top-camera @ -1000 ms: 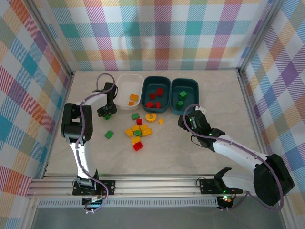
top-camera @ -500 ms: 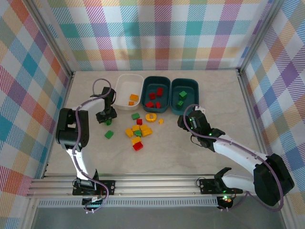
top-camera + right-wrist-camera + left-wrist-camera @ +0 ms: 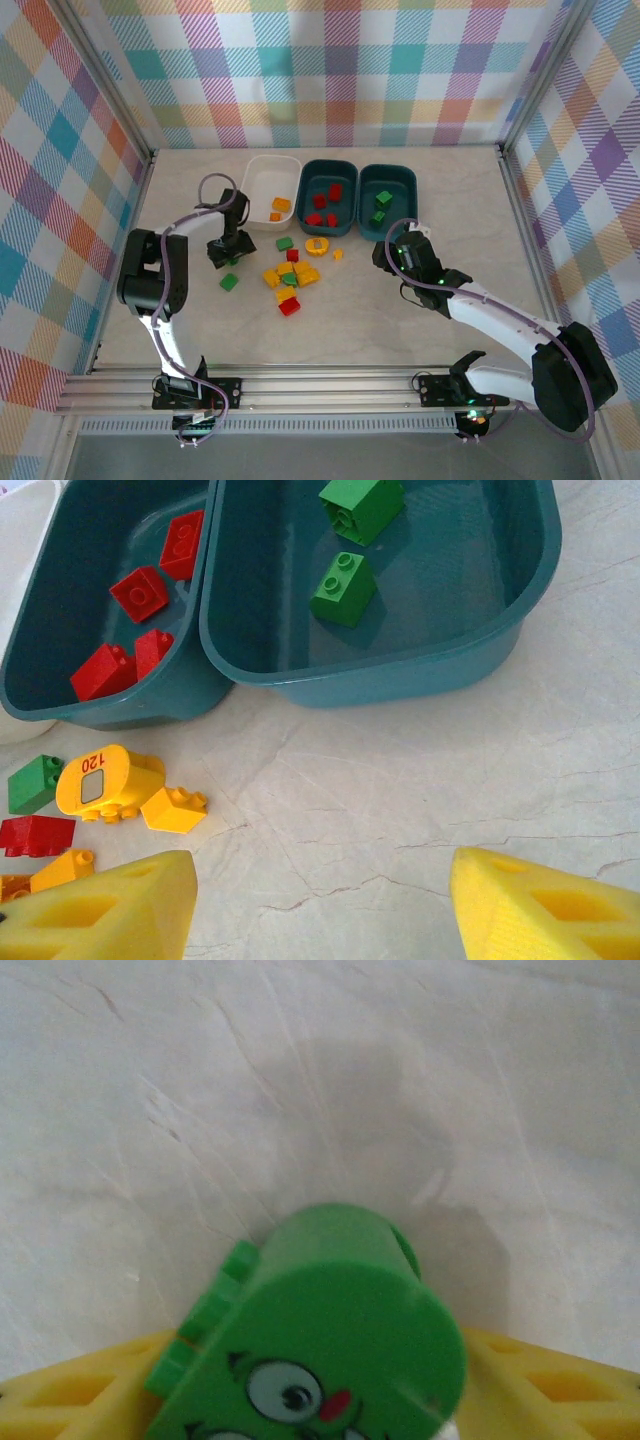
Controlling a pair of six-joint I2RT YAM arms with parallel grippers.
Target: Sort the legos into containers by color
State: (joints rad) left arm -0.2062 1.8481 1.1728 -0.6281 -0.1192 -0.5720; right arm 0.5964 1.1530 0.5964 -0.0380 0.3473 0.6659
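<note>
Plaid walls close in a pale marbled desk. Left gripper hangs low beside the white tray, and its wrist view shows a green lego with a printed face between the yellow fingers. Whether they clamp it or only flank it I cannot tell, because the contact is cut off at the lower edge. If the hold is loose, this round piece may slip and roll on the desk, well apart from the tray with greens. Right gripper is wide open and empty, facing that tray. In the pile the legos overlap, so their number is unclear.
</note>
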